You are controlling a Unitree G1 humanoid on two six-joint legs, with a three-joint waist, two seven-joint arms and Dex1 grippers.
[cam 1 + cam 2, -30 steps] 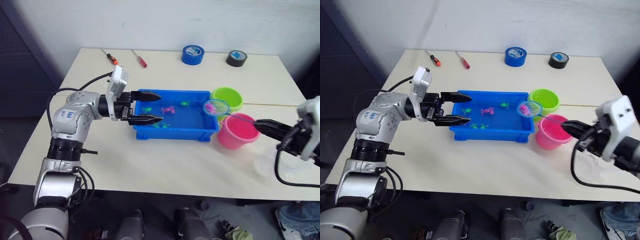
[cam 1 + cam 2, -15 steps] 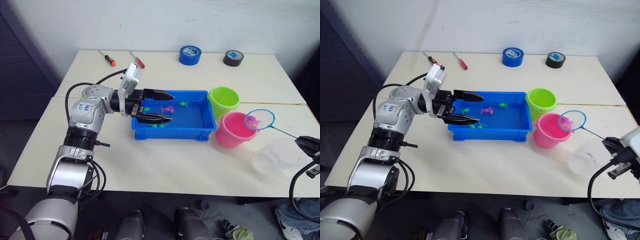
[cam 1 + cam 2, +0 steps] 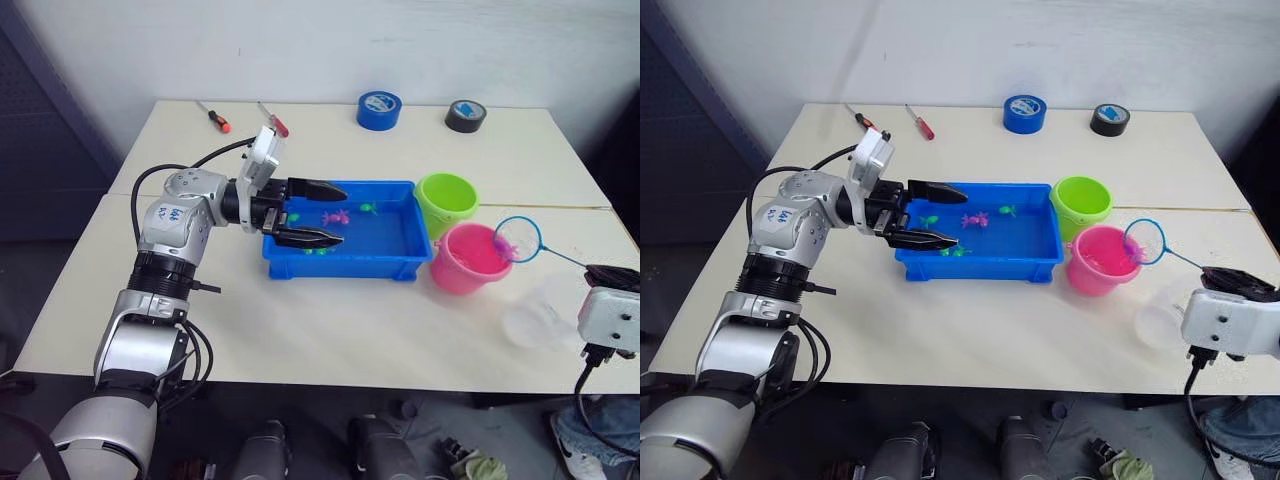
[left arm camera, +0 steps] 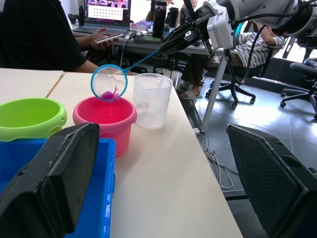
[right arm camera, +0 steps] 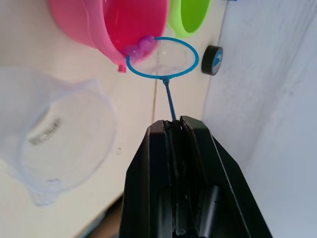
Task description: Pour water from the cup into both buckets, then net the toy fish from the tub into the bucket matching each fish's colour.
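My right gripper (image 5: 172,124) is shut on the thin stick of the blue-rimmed net (image 3: 517,238). The hoop hangs tilted at the right rim of the pink bucket (image 3: 462,265), with a pink toy fish (image 3: 503,245) in the mesh. The lime green bucket (image 3: 447,200) stands just behind the pink one. The clear cup (image 3: 540,315) stands upright right of the pink bucket, near my right wrist. My left gripper (image 3: 335,213) is open over the left end of the blue tub (image 3: 345,262), holding nothing. In the tub lie a pink fish (image 3: 335,216) and green fish (image 3: 371,208).
A blue tape roll (image 3: 378,108) and a black tape roll (image 3: 467,115) sit at the table's far edge. Two screwdrivers (image 3: 215,117) lie at the far left. The table edge runs just right of the cup. People sit beyond the table in the left wrist view.
The net has been carried with the pink fish from the tub's right end over to the pink bucket's right rim and now tilts toward it. The left gripper stays open over the tub.
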